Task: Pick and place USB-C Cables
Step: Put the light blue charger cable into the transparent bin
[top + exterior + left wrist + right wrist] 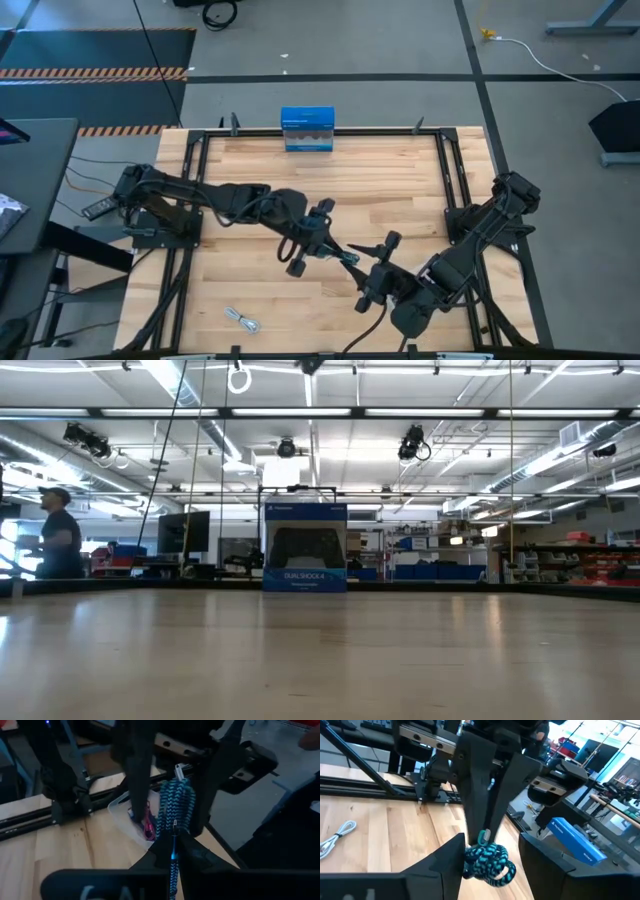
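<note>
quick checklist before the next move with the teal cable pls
1. Left gripper grip on the teal cable: ok, fingers shut on it.
2. Right gripper ready to receive: ok, open, with one finger on either side of the bundle.
3. Bundle seated between the right fingers: ok, though it lies close to one finger.
4. Clear tray right under the cable: cannot tell; the left wrist view shows it just beyond the cable.
5. White cable out of the way: ok, it lies apart near the table's front edge.
</note>
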Controlling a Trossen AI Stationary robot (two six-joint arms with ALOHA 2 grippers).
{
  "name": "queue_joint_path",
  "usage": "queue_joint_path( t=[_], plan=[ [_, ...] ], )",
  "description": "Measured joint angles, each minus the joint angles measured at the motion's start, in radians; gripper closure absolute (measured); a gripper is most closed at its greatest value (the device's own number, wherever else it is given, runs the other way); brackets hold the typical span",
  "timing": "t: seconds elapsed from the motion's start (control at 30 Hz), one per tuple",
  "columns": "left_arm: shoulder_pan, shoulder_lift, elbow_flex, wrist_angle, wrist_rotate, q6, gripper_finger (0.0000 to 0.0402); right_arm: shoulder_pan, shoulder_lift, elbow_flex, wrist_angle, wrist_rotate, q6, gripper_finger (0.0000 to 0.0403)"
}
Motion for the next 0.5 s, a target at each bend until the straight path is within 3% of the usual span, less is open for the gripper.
queue_joint_path(
  t=[0.5],
  plan=[
    [-0.001, 0.001, 0.0, -0.006, -0.001, 0.002, 0.0386, 0.007, 0.0, 0.0, -0.022, -0.026, 0.002, 0.0283]
  ],
)
